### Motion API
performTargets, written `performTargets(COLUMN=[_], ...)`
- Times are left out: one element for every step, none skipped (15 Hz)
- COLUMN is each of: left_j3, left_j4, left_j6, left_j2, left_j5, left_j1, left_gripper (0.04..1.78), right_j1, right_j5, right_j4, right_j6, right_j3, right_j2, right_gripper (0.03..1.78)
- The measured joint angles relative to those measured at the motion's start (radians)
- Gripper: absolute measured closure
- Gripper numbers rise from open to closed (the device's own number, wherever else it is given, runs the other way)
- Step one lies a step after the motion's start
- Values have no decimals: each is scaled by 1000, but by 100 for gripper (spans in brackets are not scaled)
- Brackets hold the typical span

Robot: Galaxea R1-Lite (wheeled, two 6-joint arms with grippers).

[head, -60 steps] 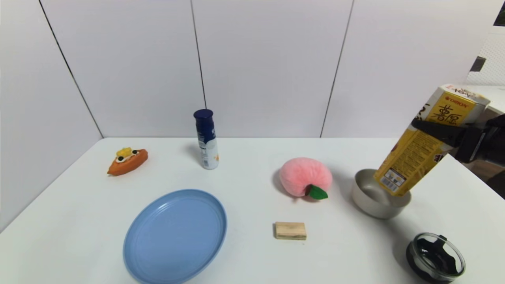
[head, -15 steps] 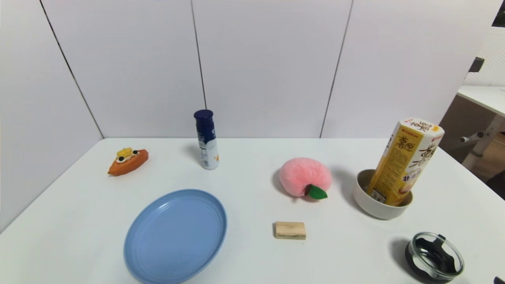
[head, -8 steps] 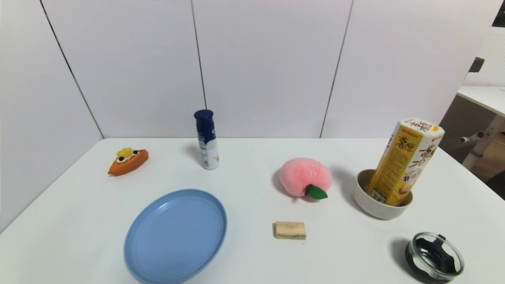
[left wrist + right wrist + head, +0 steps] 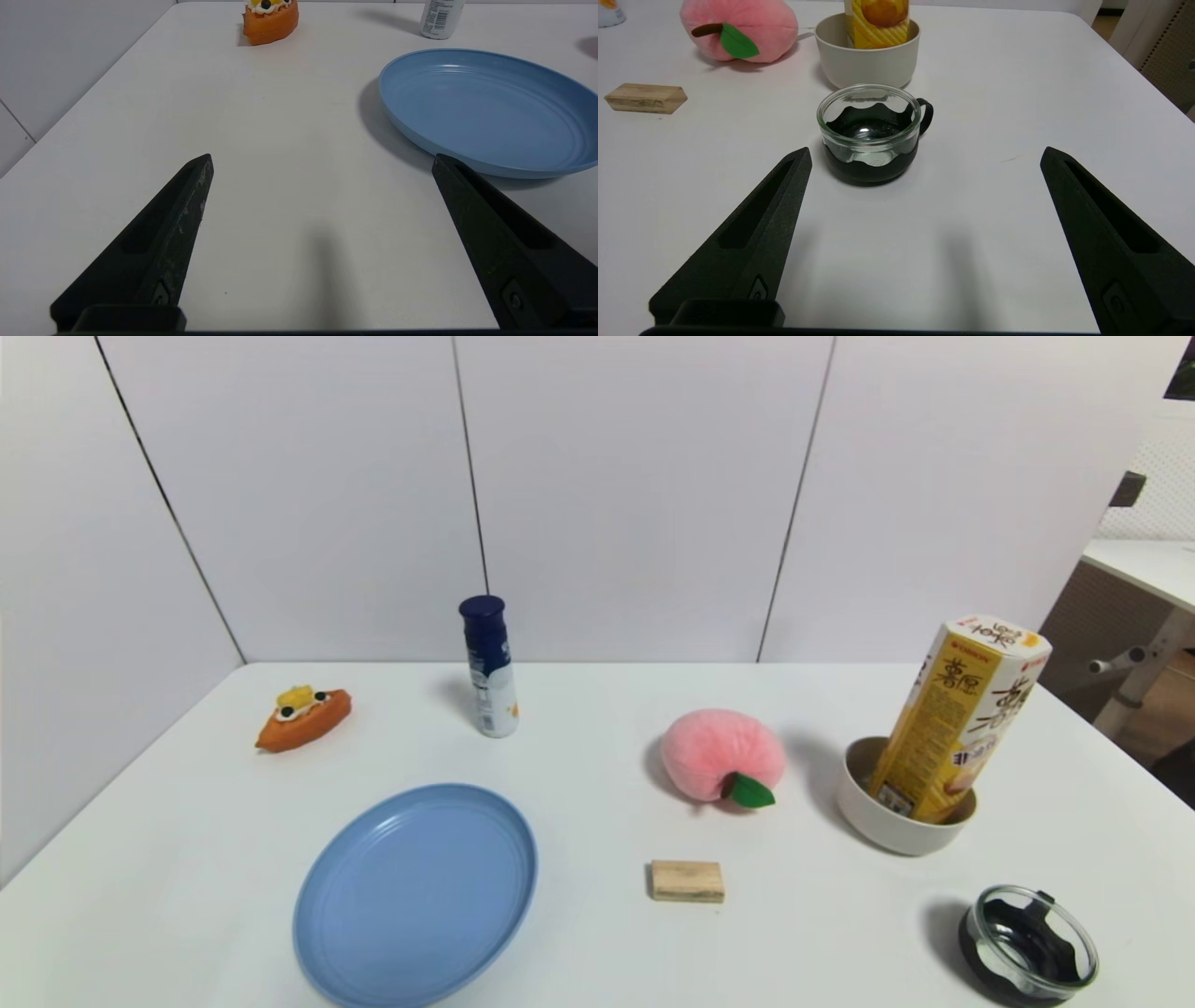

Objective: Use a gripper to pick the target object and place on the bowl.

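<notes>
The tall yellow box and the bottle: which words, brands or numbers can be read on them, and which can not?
"薯原", large dark characters near the top of the yellow snack box, which stands tilted in the bowl.
Small brand line above those characters: too blurred to read.
Fine print and barcode low on the box: too small to read.
Label on the blue-capped bottle, including its barcode in the left wrist view: not readable.

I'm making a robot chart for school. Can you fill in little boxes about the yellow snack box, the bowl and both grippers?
snack box: yellow snack box stands tilted inside the bowl
bowl: beige bowl, beside the pink plush peach
right gripper: right gripper open, empty, near the glass cup
left gripper: left gripper open, empty, beside the blue plate
task: looks done
</notes>
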Motion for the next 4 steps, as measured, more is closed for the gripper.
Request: performTargets(left_j3=[0,0,0,0], left_j4=[0,0,0,0], left_j6=[0,0,0,0], left_j2=[0,0,0,0], left_j5=[0,0,0,0], left_j1=[0,0,0,0], left_gripper=[13,13,13,13], right_j1=[0,0,0,0], right_j5=[1,1,1,1], right_j4=[-5,-7,-7,-7], right_j6=[1,1,2,4], right_j3=[0,0,0,0], right_j2=[0,0,0,-1], right_gripper=[12,12,12,12])
